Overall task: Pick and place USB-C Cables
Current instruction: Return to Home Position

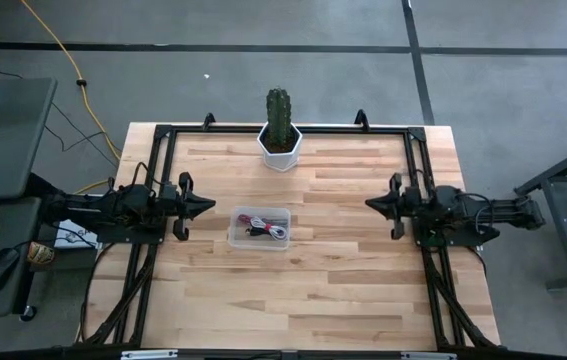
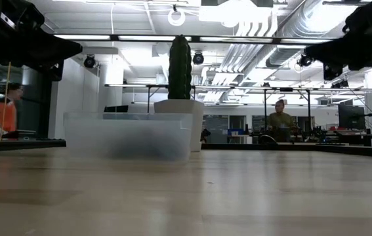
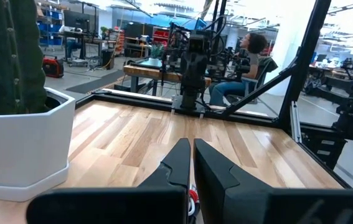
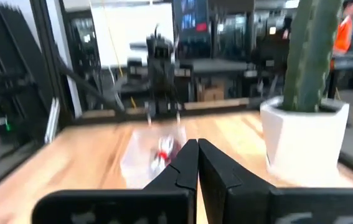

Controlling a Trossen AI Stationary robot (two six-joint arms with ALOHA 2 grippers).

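The cable bundles (image 1: 263,226) lie together inside a small clear plastic tray (image 1: 237,236) at the table's middle; red, black and whitish strands show there, and single bundles cannot be told apart. The tray (image 2: 128,134) stands near the camera in the low view; in the right wrist view the tray (image 4: 140,155) shows red and white cable. My left gripper (image 1: 211,206) hovers shut just left of the tray, and its fingertips (image 3: 192,148) point across the table. My right gripper (image 1: 369,203) hovers shut at the table's right side, well clear of the tray; its fingertips (image 4: 197,148) face the tray.
A cactus in a white hexagonal pot (image 1: 280,146) stands at the far middle of the table, behind the tray. A black frame (image 1: 293,128) runs along the far edge and both sides. People sit in the room beyond. Bare wood lies toward the near edge.
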